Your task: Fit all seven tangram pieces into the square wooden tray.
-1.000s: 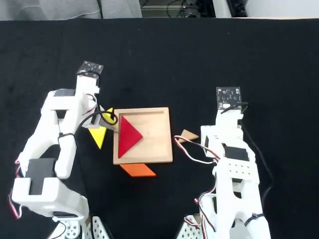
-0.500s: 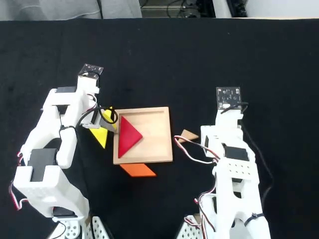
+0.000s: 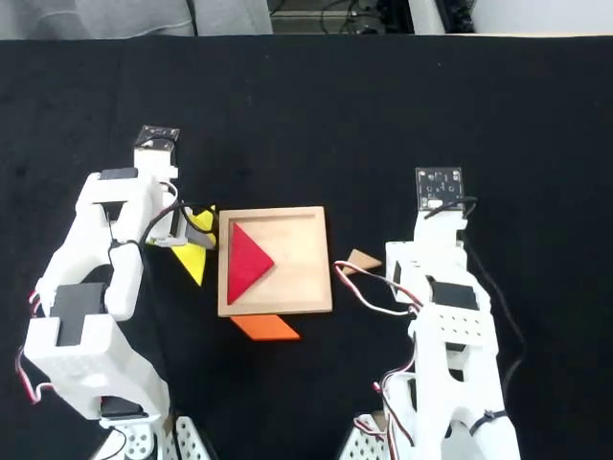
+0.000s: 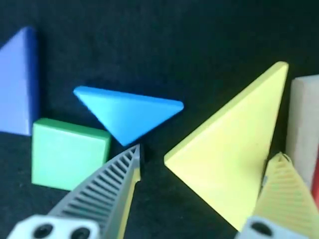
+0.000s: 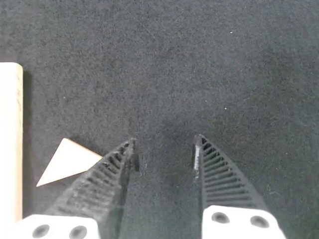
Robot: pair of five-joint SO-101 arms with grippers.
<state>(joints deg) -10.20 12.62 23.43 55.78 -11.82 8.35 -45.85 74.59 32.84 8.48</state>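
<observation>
My left gripper (image 4: 209,153) is open and straddles the yellow triangle (image 4: 234,159), which lies on the black cloth just left of the wooden tray (image 3: 311,278). One finger (image 4: 281,189) stands between the triangle and the tray's edge (image 4: 304,114); the other finger (image 4: 114,184) is near a blue triangle (image 4: 127,112). A green square (image 4: 67,152) and a purple triangle (image 4: 20,84) lie beside it. A red triangle (image 3: 247,259) lies in the tray. My right gripper (image 5: 165,144) is open over bare cloth, next to a small tan triangle (image 5: 67,162).
An orange parallelogram (image 3: 265,327) lies just in front of the tray. The tan triangle (image 3: 362,260) sits between the tray and the right arm (image 3: 439,240). The black cloth stretches wide behind the tray and to the right.
My left gripper has shifted left, a little away from the tray's edge, staying over the yellow triangle. The right arm has not moved.
</observation>
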